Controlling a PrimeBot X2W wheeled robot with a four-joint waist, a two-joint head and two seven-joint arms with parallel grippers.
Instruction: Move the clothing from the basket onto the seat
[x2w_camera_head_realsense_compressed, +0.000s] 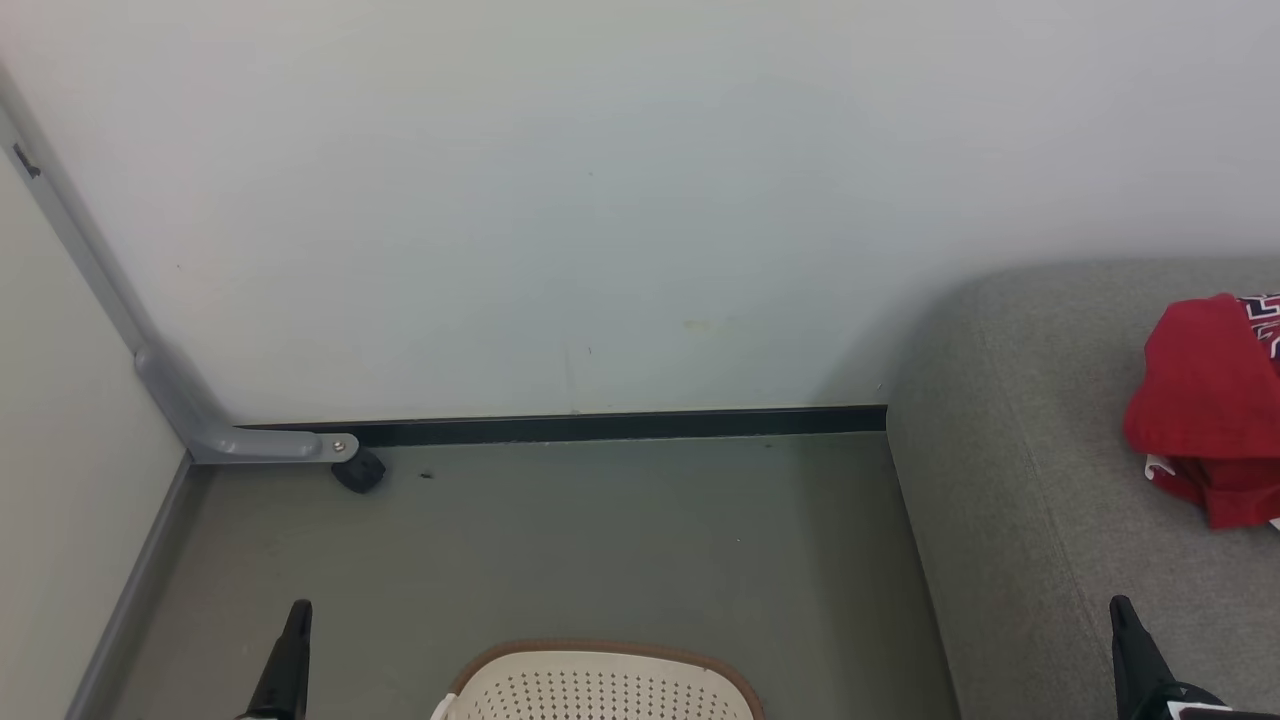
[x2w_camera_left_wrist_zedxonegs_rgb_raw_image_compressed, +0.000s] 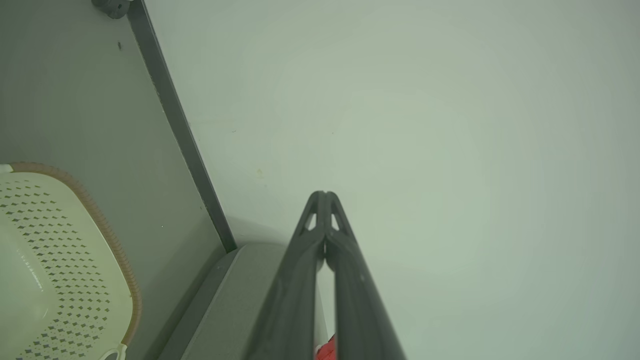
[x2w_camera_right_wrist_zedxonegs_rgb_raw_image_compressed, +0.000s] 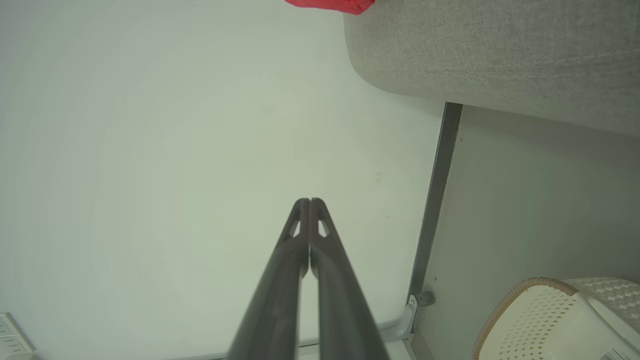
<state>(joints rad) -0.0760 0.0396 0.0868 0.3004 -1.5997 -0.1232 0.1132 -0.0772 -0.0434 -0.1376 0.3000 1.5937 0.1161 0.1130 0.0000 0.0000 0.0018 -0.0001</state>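
Note:
Red clothing (x2w_camera_head_realsense_compressed: 1205, 405) lies bunched on the grey seat (x2w_camera_head_realsense_compressed: 1050, 480) at the right of the head view, with dark-and-white lettering at its top edge. A red strip of the clothing (x2w_camera_right_wrist_zedxonegs_rgb_raw_image_compressed: 332, 5) also shows at the top of the right wrist view on the seat (x2w_camera_right_wrist_zedxonegs_rgb_raw_image_compressed: 500, 50). The cream perforated basket (x2w_camera_head_realsense_compressed: 600, 685) with its brown rim stands on the floor at the bottom centre. My left gripper (x2w_camera_head_realsense_compressed: 298, 610) is shut, left of the basket. My right gripper (x2w_camera_head_realsense_compressed: 1120, 605) is shut above the seat's front part. Both wrist views show fingertips pressed together, the left gripper (x2w_camera_left_wrist_zedxonegs_rgb_raw_image_compressed: 324, 194) and the right gripper (x2w_camera_right_wrist_zedxonegs_rgb_raw_image_compressed: 310, 201), holding nothing.
A pale wall (x2w_camera_head_realsense_compressed: 600, 200) with a dark skirting strip (x2w_camera_head_realsense_compressed: 620, 425) closes the back. A grey metal frame leg with a black caster (x2w_camera_head_realsense_compressed: 358, 470) stands in the left corner. Bare grey floor (x2w_camera_head_realsense_compressed: 600, 540) lies between basket and wall. The basket (x2w_camera_left_wrist_zedxonegs_rgb_raw_image_compressed: 60, 260) sits close to the seat's side.

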